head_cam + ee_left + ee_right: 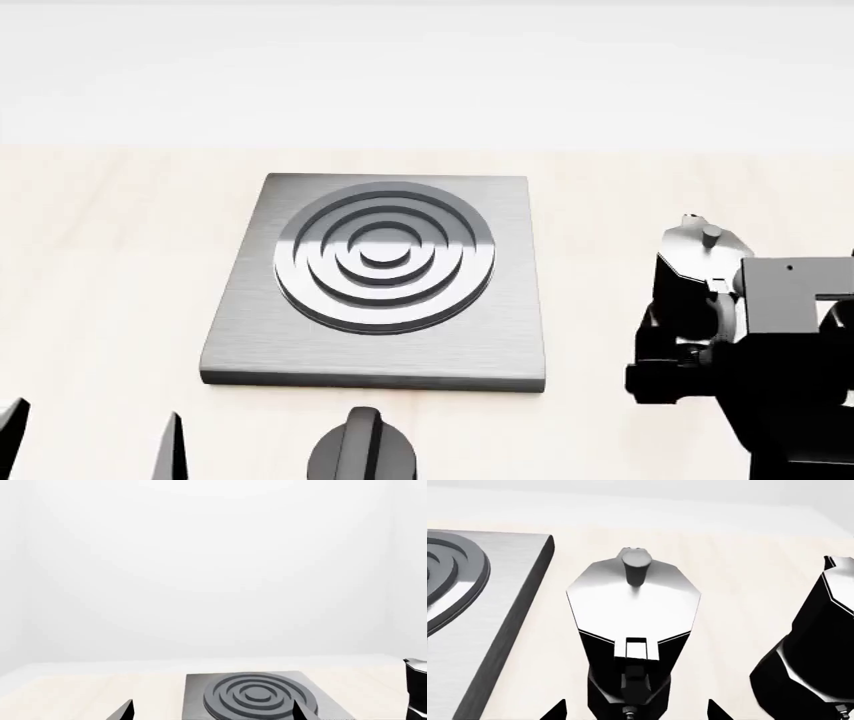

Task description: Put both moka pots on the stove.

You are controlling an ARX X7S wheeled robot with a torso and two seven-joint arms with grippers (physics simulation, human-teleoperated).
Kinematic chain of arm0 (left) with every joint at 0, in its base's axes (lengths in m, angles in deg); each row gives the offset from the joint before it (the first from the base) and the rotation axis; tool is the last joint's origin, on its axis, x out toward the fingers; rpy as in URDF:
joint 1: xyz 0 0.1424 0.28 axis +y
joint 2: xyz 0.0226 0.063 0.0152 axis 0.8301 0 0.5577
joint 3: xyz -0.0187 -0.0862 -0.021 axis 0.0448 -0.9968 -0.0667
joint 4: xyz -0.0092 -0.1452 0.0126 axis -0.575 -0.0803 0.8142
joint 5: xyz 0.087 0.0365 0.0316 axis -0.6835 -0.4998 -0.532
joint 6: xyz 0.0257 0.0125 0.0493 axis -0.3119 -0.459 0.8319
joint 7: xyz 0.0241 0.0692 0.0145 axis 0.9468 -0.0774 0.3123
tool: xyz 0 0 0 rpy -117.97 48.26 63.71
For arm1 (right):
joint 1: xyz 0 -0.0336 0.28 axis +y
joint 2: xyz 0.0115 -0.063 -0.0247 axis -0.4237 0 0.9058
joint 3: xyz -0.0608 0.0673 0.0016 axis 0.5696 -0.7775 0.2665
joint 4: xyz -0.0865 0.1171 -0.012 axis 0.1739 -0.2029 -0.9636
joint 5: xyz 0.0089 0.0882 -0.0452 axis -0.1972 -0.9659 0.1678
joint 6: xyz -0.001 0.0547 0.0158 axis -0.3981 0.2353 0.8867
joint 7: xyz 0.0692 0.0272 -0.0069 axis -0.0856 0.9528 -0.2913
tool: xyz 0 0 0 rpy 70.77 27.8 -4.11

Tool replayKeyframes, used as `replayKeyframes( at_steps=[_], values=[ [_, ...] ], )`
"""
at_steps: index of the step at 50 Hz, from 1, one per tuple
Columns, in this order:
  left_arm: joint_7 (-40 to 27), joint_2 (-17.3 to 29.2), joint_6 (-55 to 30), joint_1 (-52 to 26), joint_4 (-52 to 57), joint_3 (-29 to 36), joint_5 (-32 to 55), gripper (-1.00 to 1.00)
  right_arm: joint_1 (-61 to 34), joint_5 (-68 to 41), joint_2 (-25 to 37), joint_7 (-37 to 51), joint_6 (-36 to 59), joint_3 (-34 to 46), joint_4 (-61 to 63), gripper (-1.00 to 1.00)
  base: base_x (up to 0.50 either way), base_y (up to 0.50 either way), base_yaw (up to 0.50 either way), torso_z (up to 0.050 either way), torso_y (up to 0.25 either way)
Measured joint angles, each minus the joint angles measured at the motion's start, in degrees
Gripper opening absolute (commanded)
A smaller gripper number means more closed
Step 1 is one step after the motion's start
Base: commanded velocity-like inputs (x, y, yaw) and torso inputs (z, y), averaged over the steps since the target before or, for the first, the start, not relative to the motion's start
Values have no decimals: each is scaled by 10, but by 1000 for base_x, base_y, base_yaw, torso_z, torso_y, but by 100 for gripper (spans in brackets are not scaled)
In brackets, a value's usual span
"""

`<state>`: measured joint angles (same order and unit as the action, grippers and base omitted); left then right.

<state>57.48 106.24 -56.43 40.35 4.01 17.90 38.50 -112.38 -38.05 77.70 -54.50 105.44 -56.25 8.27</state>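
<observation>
The stove (387, 270) is a square grey plate with a ring burner, lying in the middle of the pale table. Right of it stands one moka pot (697, 250), black with a silver lid, half hidden behind my right arm. In the right wrist view this moka pot (634, 605) stands between the tips of my right gripper (635, 712), which is open and apart from the pot's sides. A second moka pot (820, 650) stands just beside it, away from the stove. My left gripper (213, 712) is open and empty, short of the stove's (250, 695) near edge.
A black round knob (360, 450) sits in front of the stove's near edge. The left gripper's fingertips (167, 445) show at the lower left of the head view. A white wall rises behind the table.
</observation>
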Motion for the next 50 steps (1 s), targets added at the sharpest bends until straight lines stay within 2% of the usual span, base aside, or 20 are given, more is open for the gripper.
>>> replayKeyframes(
  at_steps=[2,3,22,50],
  values=[
    [0,0,1,0,-1,1,0,100,-1,1,-1,-1,-4,1,-8,100,0,0,0,0,0],
    [0,0,1,0,-1,1,0,100,-2,2,-2,-2,-6,1,-10,-100,0,0,0,0,0],
    [-2,2,5,-2,-6,4,1,100,8,-9,-2,9,-1,-1,8,-100,0,0,0,0,0],
    [-6,6,5,-3,-5,8,4,100,49,-48,16,64,45,-21,252,-100,0,0,0,0,1]
  ],
)
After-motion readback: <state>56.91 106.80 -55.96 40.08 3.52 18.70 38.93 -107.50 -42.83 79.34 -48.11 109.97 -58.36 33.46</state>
